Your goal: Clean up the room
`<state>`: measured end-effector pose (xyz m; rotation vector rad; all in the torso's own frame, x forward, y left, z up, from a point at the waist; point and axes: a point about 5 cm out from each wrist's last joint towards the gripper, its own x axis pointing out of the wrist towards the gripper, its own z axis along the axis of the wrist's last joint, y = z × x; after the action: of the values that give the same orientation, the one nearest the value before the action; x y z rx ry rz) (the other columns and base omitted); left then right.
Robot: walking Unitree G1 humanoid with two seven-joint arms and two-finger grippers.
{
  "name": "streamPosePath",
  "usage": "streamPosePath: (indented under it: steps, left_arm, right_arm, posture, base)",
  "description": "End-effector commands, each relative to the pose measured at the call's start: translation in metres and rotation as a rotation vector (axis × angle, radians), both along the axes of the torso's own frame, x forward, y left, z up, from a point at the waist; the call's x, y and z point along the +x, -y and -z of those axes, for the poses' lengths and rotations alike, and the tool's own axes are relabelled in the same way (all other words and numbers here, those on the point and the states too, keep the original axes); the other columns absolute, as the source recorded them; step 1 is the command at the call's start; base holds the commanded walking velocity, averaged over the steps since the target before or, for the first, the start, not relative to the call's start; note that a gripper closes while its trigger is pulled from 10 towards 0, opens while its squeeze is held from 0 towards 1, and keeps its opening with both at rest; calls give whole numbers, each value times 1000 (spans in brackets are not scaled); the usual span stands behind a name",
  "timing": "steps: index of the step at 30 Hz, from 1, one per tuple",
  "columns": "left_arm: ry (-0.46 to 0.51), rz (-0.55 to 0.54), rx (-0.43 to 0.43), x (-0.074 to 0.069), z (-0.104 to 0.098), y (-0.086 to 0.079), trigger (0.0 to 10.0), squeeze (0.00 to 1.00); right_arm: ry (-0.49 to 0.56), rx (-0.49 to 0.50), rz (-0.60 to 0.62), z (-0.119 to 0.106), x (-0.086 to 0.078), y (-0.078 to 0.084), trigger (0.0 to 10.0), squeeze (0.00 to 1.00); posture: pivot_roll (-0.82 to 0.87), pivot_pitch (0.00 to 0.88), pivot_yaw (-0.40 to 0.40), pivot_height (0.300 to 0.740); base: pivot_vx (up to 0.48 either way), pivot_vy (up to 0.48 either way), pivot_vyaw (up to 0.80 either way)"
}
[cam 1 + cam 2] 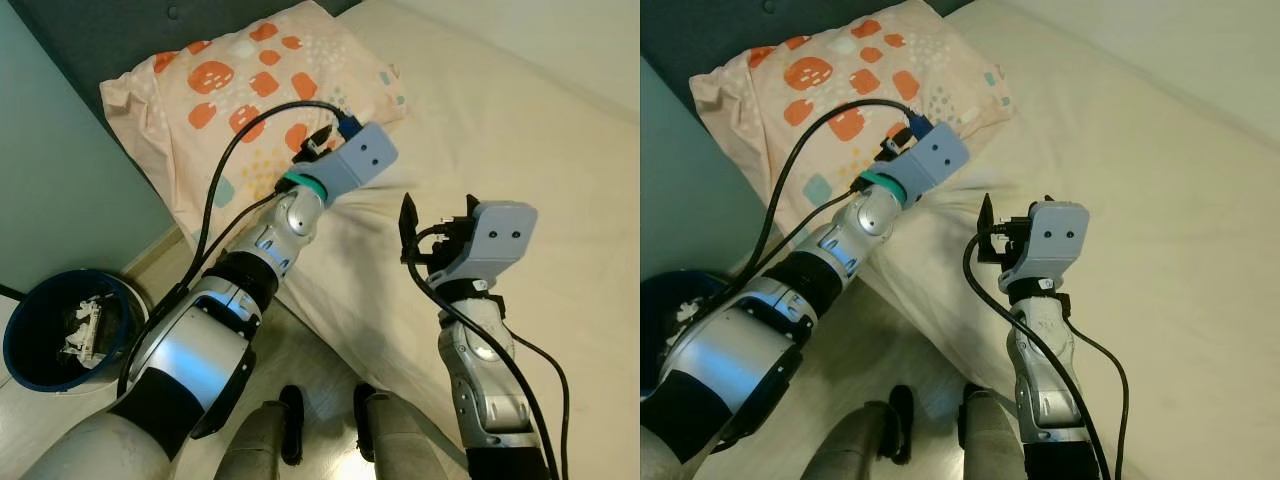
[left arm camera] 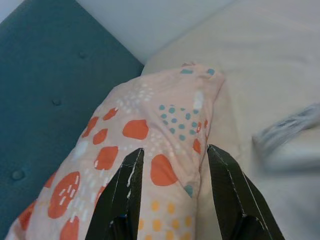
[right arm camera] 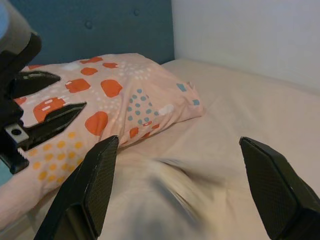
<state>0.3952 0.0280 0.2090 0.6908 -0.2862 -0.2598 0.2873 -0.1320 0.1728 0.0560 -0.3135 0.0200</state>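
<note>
One bed (image 1: 520, 120), cream sheet, taking up the ground ahead of and beneath both hands. One teal padded headboard (image 2: 45, 75) with button tufts stands at its far end, beyond the left hand; a pale wall (image 3: 250, 35) rises past the bed ahead of the right hand. One strip of light wood floor (image 1: 300, 350) runs beside the bed, behind the hands.

One pillow (image 1: 250, 90), peach with orange, teal and white spots, lies at the head of the bed directly under and ahead of the left hand (image 2: 172, 165), whose two fingers stand parted just above the fabric. One right hand (image 3: 180, 165), fingers spread wide and empty, hovers over bare sheet just beside the pillow's edge.

One dark blue bin (image 1: 65, 330) stands on the floor well behind the left hand, holding white scraps.
</note>
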Motion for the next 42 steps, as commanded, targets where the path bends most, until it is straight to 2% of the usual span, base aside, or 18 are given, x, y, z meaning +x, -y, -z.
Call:
streamPosePath:
  steps: [1, 2, 6, 11, 12, 13, 14, 17, 18, 19, 20, 21, 22, 25, 26, 28, 34, 42]
  left_arm:
    - [-51, 11, -36, -2, 11, -2, 10000, 0]
    - [-100, 10, -181, -2, 14, -14, 10000, 0]
    - [-115, -3, -248, -2, 17, -27, 10000, 0]
    - [-118, -19, -265, -4, 22, -37, 10000, 0]
    - [-124, -40, -274, -8, 31, -51, 10000, 0]
    - [-124, -40, -274, -8, 31, -51, 10000, 0]
    - [-155, -76, -298, -18, 48, -68, 10000, 0]
    - [-175, -99, -311, -27, 59, -79, 10000, 0]
    - [-200, -97, -327, -41, 71, -86, 10000, 0]
    - [-200, -97, -327, -41, 71, -86, 10000, 0]
    - [-257, -81, -394, -57, 83, -91, 10000, 0]
    - [-257, -81, -394, -57, 83, -91, 10000, 0]
    - [-293, -63, -445, -70, 90, -93, 10000, 0]
    - [-293, -63, -445, -70, 90, -93, 10000, 0]
    - [-323, -57, -501, -80, 94, -97, 10000, 0]
    - [-324, -79, -551, -85, 96, -106, 10000, 0]
    - [-292, -101, -580, -93, 88, -118, 10000, 0]
    - [-293, -92, -626, -82, 77, -99, 10000, 0]
  right_arm:
    - [-21, 3, 7, 4, -1, 2, 10000, 0]
    - [-21, 4, 0, 4, 0, 1, 10000, 0]
    - [-20, 5, -7, 4, 2, 0, 10000, 0]
    - [-20, 6, -12, 4, 2, -1, 10000, 0]
    - [-24, 7, -22, 5, 3, -3, 10000, 0]
    - [-24, 7, -22, 5, 3, -3, 10000, 0]
    - [-36, 8, -40, 9, 2, -6, 10000, 0]
    - [-45, 9, -51, 12, 2, -8, 10000, 0]
    - [-59, 7, -61, 17, 1, -10, 10000, 0]
    - [-59, 7, -61, 17, 1, -10, 10000, 0]
    - [-86, 4, -80, 24, -1, -11, 10000, 0]
    - [-86, 4, -80, 24, -1, -11, 10000, 0]
    - [-117, 2, -102, 31, -4, -12, 10000, 0]
    - [-117, 2, -102, 31, -4, -12, 10000, 0]
    - [-158, -8, -128, 41, -7, -12, 10000, 0]
    - [-214, -25, -162, 54, -12, -12, 10000, 0]
    - [-301, -43, -249, 74, -18, -12, 10000, 0]
    - [-274, -18, -311, 76, -9, -18, 10000, 0]
  posture:
    - [-199, 256, 110, 731]
    - [-191, 247, 104, 731]
    - [-185, 238, 102, 731]
    - [-177, 227, 98, 731]
    - [-163, 213, 92, 731]
    - [-163, 213, 92, 731]
    - [-144, 186, 81, 731]
    - [-142, 182, 79, 731]
    - [-132, 159, 69, 731]
    - [-132, 159, 69, 731]
    - [-127, 139, 60, 731]
    - [-127, 139, 60, 731]
    - [-127, 129, 56, 731]
    - [-127, 129, 56, 731]
    - [-127, 113, 50, 731]
    - [-132, 94, 43, 731]
    - [-134, 77, 36, 731]
    - [-133, 49, 22, 731]
  base:
    - [0, 0, 0]
    - [0, 0, 0]
    - [0, 0, 0]
    - [0, 0, 0]
    - [0, 0, 0]
    - [0, 0, 0]
    - [0, 0, 0]
    - [0, 0, 0]
    - [0, 0, 0]
    - [0, 0, 0]
    - [0, 0, 0]
    - [0, 0, 0]
    - [0, 0, 0]
    - [0, 0, 0]
    - [0, 0, 0]
    - [0, 0, 0]
    - [0, 0, 0]
    - [0, 0, 0]
